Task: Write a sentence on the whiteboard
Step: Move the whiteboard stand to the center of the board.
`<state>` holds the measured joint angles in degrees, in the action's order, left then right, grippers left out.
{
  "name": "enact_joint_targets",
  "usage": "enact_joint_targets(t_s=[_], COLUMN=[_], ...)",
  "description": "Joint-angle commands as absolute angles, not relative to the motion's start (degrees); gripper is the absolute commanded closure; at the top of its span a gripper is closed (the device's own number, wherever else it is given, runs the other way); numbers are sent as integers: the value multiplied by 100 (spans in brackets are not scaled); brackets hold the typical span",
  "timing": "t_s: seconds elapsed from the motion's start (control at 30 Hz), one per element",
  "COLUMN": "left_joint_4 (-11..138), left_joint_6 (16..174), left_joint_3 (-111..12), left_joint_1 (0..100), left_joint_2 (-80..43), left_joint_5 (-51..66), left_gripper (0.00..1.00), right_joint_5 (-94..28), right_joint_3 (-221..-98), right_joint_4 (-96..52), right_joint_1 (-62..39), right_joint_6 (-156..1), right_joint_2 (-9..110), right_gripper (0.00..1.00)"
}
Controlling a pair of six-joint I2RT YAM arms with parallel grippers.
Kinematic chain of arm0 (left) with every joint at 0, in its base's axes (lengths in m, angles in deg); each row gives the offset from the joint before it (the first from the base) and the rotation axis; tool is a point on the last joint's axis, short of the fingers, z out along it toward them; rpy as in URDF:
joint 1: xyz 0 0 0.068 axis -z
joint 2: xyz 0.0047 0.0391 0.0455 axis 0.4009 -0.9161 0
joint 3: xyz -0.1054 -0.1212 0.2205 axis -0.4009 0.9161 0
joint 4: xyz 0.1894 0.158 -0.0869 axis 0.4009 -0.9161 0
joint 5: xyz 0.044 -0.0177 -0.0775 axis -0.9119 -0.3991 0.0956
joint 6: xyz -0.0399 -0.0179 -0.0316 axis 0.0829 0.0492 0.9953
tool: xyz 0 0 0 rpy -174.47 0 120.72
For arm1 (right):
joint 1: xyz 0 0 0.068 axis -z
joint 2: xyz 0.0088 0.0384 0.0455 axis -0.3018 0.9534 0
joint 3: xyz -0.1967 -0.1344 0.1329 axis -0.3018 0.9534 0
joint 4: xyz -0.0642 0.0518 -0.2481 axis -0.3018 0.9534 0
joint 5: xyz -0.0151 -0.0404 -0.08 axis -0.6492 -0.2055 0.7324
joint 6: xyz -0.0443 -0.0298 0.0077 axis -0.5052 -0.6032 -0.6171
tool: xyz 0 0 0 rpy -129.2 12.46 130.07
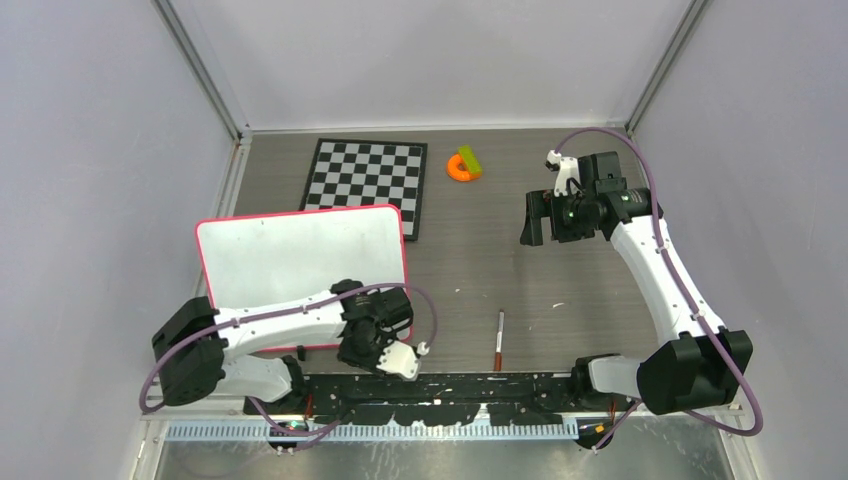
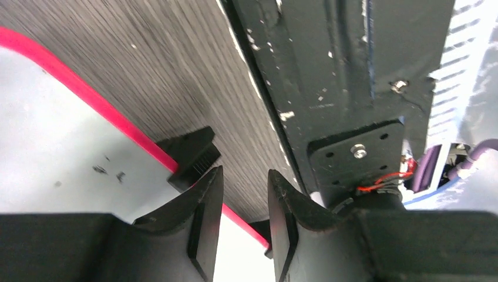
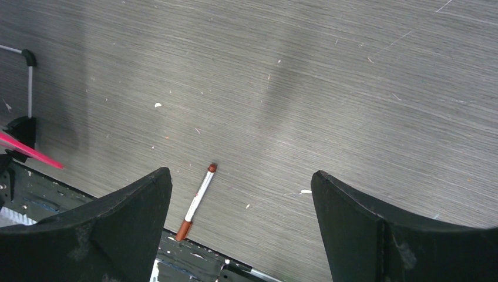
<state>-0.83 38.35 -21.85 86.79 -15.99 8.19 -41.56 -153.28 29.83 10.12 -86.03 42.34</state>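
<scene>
Plainly nothing is written yet: the whiteboard (image 1: 300,255) stands tilted on a stand on the left of the counter (image 1: 480,260), partly overlapping a checkerboard (image 1: 365,180), and no sentence shows on its white face, only a few faint specks in the left wrist view. The marker (image 3: 197,201) lies on bare counter well to the board's right, one end close to the black front rail (image 1: 450,385).

The right claw (image 3: 239,172) hangs high over the counter, spread wide and empty, with the marker in sight below and a little to one side. The left claw (image 2: 245,176) is nearly pressed together, with a slim gap and nothing pinched, low beside the board's near edge by a black clip (image 2: 191,155).

The step in hand looks like adjusting the whiteboard's position with the left claw. To fetch the marker well afterwards, the right claw should centre over the barrel, turn so its jaws straddle it crosswise, and come down away from the rail end so a finger does not catch the rail. Pinching toward the rear of the barrel would leave the tip free to reach the board. Whether the marker is capped cannot be told. The left claw could press the board's corner to stop it sliding.
</scene>
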Motion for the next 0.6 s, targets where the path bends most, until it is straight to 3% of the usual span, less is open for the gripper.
enact_joint_targets(t_s=[0.0, 0.47, 0.57], left_joint_4=[611, 1289, 890], left_joint_6=[3668, 3693, 3465], left_joint_3=[-2328, -3352, -3555], left_joint_1=[8718, 8716, 8717], left_joint_2=[-1855, -2738, -2505], left_joint_5=[759, 661, 702], left_gripper=[65, 61, 53], right_joint_5=[-4089, -4093, -4083], right_joint_3=[-15456, -15330, -15304], right_joint_4=[2868, 2825, 2811], right_joint_1=[1005, 1048, 1050], right_joint_6=[-8572, -8600, -8614], right_joint_2=[4027, 3947, 3916], right_gripper=[8, 7, 8])
